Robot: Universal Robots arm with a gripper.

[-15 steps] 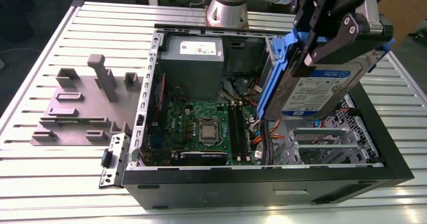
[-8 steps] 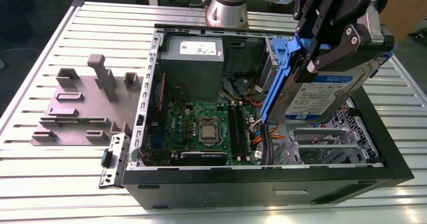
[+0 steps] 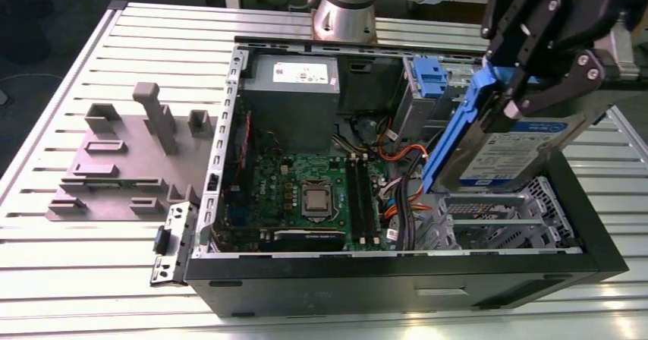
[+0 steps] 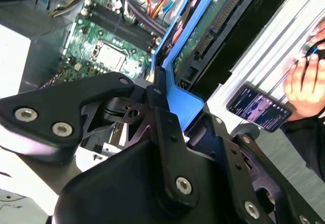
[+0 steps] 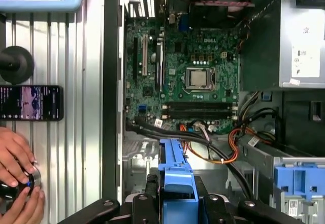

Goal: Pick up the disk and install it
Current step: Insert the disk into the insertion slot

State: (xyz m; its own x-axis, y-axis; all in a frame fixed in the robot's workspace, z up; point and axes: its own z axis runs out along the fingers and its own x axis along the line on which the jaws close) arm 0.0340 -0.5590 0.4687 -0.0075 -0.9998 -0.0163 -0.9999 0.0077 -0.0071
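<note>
Black pincer links loom closest in both wrist views, clamped shut on the blue side rail of the disk. In the exterior view the disk hangs tilted, label outward, over the metal drive cage at that view's right end of the open computer case. Its lower edge is near the cage top, though I cannot tell whether the two touch.

Judging by this, the pick-up is done and the disk has been carried to the case. The install is not done, since the drive sits above the bay at a slant, not seated in it.

Orange and black cables run just beside the cage on the motherboard side and look the likeliest snag, along with the cage's own walls. A bare blue clip stands further back, near the grey power supply box.

Outside the case, a grey fixture sits on the slatted tabletop, well apart from the work. In the first wrist view, a person's hand rests on the tabletop near a phone, beside the case and clear of the pincer
</note>
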